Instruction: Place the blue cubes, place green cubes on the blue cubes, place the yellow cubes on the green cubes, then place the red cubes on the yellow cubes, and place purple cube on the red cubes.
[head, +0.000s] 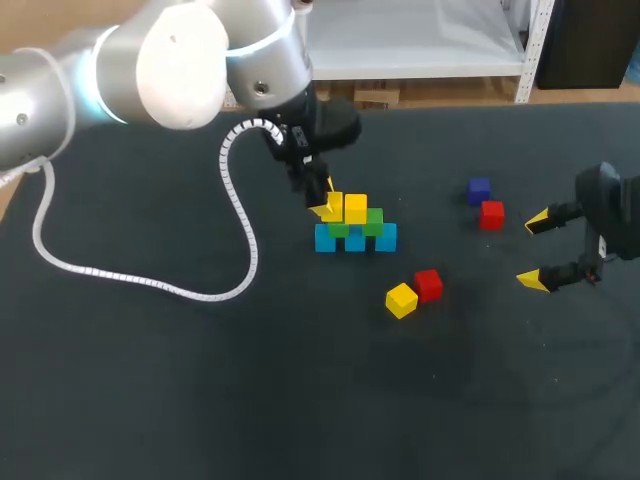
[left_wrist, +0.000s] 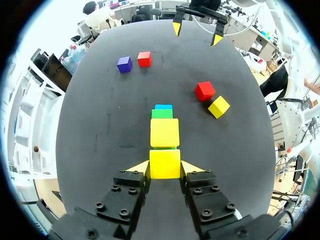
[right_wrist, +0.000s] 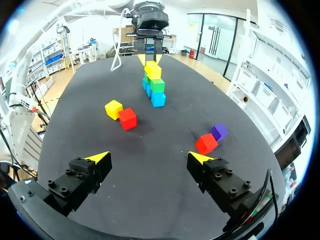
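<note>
A row of blue cubes (head: 355, 240) lies mid-table with green cubes (head: 373, 222) on top and one yellow cube (head: 357, 207) on the green ones. My left gripper (head: 328, 203) is shut on a second yellow cube (left_wrist: 165, 162), level with the first and over the left green cube (left_wrist: 162, 113); I cannot tell whether it touches. A loose yellow cube (head: 401, 300) and red cube (head: 428, 284) lie in front of the stack. Another red cube (head: 491, 214) and the purple cube (head: 479, 190) lie to its right. My right gripper (head: 535, 251) stands open and empty at the right.
The black table (head: 200, 380) has free room at the front and left. My left arm's white cable (head: 150, 282) loops over the table's left part. In the right wrist view the red cube (right_wrist: 206, 143) and purple cube (right_wrist: 219, 131) lie just ahead of one finger.
</note>
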